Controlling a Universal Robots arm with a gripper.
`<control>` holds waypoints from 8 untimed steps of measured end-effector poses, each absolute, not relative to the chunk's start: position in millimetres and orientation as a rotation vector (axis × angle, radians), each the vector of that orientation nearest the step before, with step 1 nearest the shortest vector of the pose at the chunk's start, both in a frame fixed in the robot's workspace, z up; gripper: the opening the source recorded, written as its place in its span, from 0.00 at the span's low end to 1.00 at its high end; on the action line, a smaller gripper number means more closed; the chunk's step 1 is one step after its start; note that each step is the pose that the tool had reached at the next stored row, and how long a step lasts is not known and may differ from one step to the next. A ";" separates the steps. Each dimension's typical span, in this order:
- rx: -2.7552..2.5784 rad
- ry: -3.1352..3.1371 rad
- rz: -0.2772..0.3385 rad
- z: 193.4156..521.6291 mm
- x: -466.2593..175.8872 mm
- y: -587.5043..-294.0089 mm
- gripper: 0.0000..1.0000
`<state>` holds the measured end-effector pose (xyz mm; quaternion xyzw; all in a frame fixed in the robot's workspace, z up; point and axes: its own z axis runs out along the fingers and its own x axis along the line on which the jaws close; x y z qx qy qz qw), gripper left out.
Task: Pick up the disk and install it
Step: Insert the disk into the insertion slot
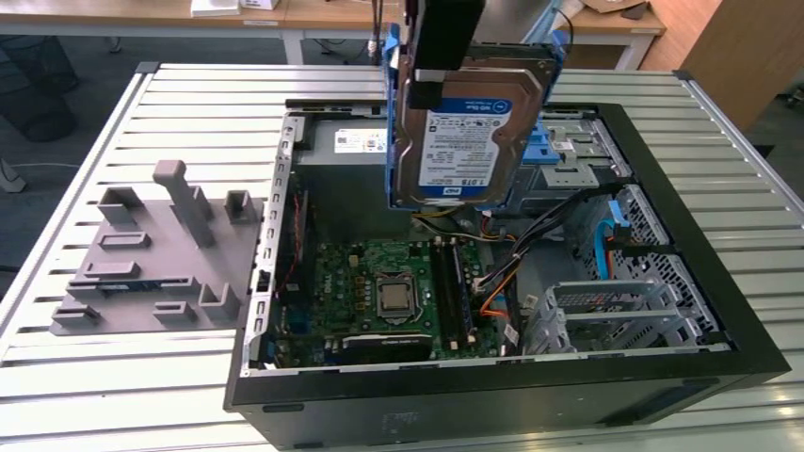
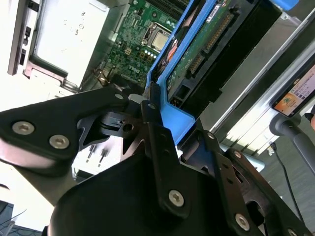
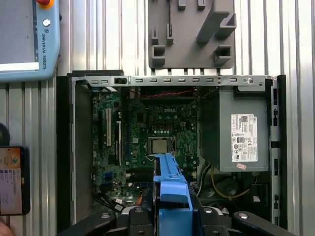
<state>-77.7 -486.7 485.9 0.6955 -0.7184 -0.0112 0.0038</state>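
Gripper (image 3: pixel 172 219) is clamped on the disk (image 1: pixel 472 132), gripping the blue carrier frame from both sides. Disk hangs upright in the air, label facing the exterior view, above the open computer case (image 1: pixel 653 367) and touching nothing else. In the first wrist view it sits over the motherboard (image 3: pixel 147 128), with the grey power supply (image 3: pixel 241 132) beside that. Case lies on the slatted metal surface (image 1: pixel 126 395). Grey holder block (image 1: pixel 151 254) sits near the case on the exterior view's left.
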 end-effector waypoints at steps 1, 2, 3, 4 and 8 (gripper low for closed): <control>2.180 -2.251 -0.035 485.9 -75.1 -487.2 0.36; 2.180 -2.251 -0.035 485.9 -72.1 -487.7 0.36; 2.180 -2.251 -0.036 485.8 -68.6 -488.1 0.36; 2.179 -2.251 -0.036 485.8 -65.4 -488.6 0.36; 2.179 -2.251 -0.036 485.8 -57.1 -490.5 0.36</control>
